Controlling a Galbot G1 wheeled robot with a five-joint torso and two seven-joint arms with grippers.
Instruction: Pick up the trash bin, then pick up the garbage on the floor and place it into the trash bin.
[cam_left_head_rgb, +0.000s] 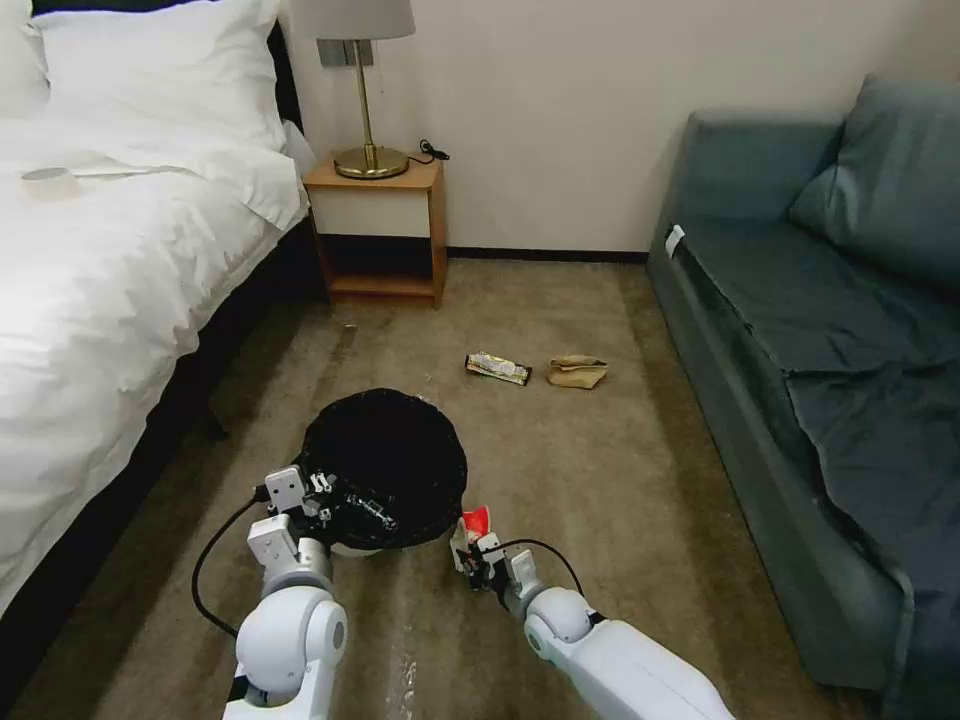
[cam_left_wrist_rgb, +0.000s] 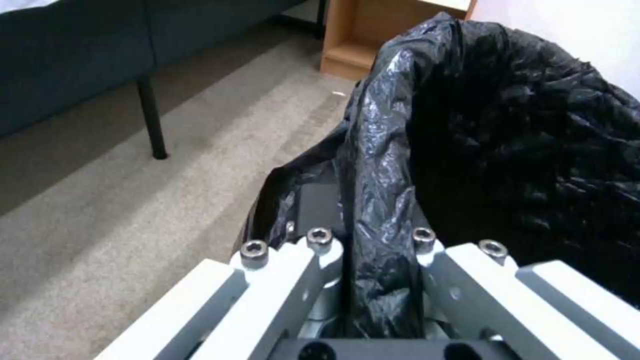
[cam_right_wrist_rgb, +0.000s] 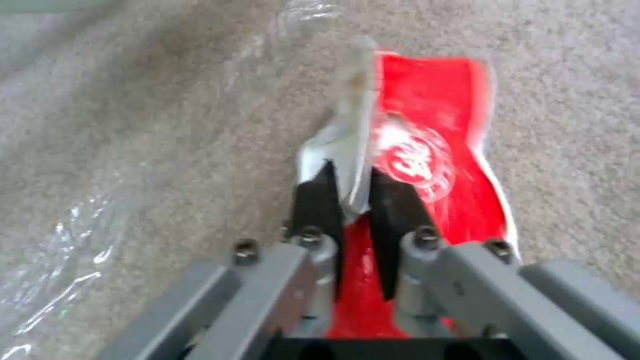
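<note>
Holding the bin (cam_left_head_rgb: 385, 470) by its bagged rim in our closed left gripper (cam_left_head_rgb: 335, 500), we pinch the red wrapper (cam_right_wrist_rgb: 440, 165) edge with our right gripper (cam_right_wrist_rgb: 351, 200) just beside it; light, crinkly, slippery.

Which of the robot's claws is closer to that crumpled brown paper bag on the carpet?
Right. The right gripper, shut on the red wrapper, sits nearer the brown paper bag. The left gripper clamps the trash bin rim, farther off toward the bed.
</note>
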